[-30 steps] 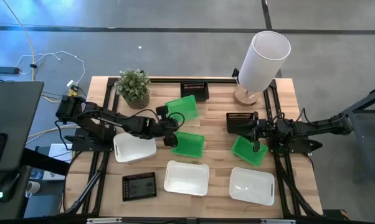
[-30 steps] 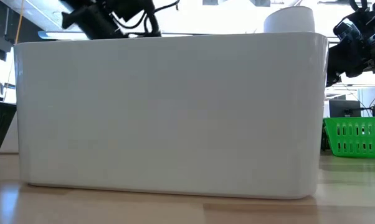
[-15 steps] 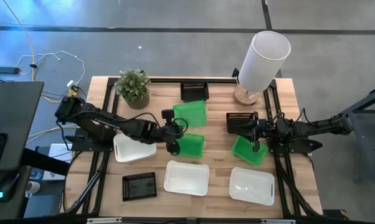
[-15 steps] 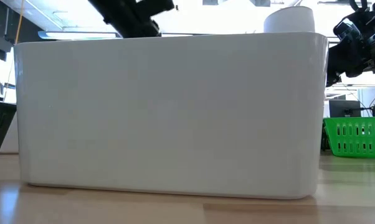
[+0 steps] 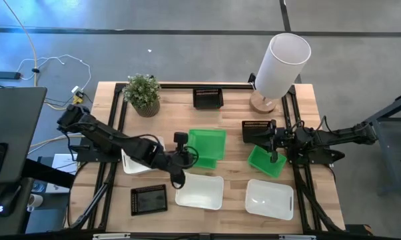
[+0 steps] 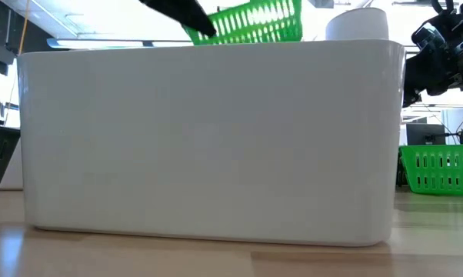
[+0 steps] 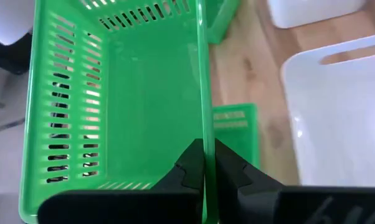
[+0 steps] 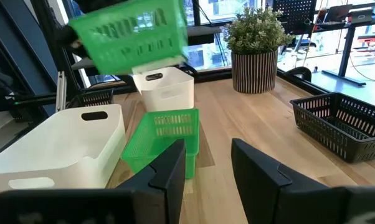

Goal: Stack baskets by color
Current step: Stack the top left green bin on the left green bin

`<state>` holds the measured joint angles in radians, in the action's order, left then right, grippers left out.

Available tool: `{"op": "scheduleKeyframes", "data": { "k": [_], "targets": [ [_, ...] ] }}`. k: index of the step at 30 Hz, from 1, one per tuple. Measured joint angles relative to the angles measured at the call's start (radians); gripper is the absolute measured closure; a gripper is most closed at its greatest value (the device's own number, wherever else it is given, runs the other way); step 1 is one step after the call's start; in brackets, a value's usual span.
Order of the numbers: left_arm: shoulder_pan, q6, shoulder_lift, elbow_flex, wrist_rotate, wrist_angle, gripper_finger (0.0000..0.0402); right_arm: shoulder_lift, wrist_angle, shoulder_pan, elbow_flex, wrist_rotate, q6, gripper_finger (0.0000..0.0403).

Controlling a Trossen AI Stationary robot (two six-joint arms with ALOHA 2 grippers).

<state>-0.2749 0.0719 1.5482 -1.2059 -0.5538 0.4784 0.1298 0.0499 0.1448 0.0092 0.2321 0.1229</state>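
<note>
My left gripper (image 5: 184, 155) is shut on a bright green slotted basket (image 5: 208, 141), carried in the air over a second green basket (image 5: 204, 161) that sits on the table's middle. In the low view the carried basket (image 6: 254, 21) shows above a white basket's wall (image 6: 208, 138). A third green basket (image 5: 266, 163) lies at the right, beside my right gripper (image 8: 206, 165), which waits open with nothing between its fingers. White baskets (image 5: 199, 191) (image 5: 270, 199) (image 5: 139, 162) and black baskets (image 5: 208, 98) (image 5: 256, 131) (image 5: 149, 199) rest flat on the wood. My left gripper pinches one side wall of the green basket at its rim (image 7: 203, 140), one finger (image 7: 186, 171) inside the basket and the other outside. The fingers lie along that wall, slanting downward from the table's left. The basket is lifted clear, mouth up, roughly level.
A potted plant (image 5: 143, 94) stands at the far left and a tall white cylinder lamp (image 5: 281, 63) at the far right. Black frame rails run along both sides of the table. Bare wood lies between the far black basket and the carried one.
My left gripper has swung toward the table's near edge and a little right while rising, still shut on the green basket. The basket has come from beside the plant to above the middle green basket, levelling out, and now shows above the white basket in the low view.
</note>
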Motion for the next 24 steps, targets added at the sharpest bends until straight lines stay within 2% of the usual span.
{"op": "scheduleKeyframes", "data": {
  "k": [10, 14, 24],
  "targets": [
    [-0.046, -0.070, 0.001, -0.042, 0.113, 0.159, 0.0401, 0.000, 0.000, 0.000, 0.000, 0.000, 0.000, 0.0284],
    [-0.027, -0.080, 0.013, -0.033, 0.117, 0.184, 0.0401, 0.000, 0.000, 0.000, 0.000, 0.000, 0.000, 0.0284],
    [0.053, -0.104, 0.109, -0.019, 0.251, 0.174, 0.0401, 0.001, 0.000, 0.000, 0.000, 0.000, 0.000, 0.0284]
  ]
}}
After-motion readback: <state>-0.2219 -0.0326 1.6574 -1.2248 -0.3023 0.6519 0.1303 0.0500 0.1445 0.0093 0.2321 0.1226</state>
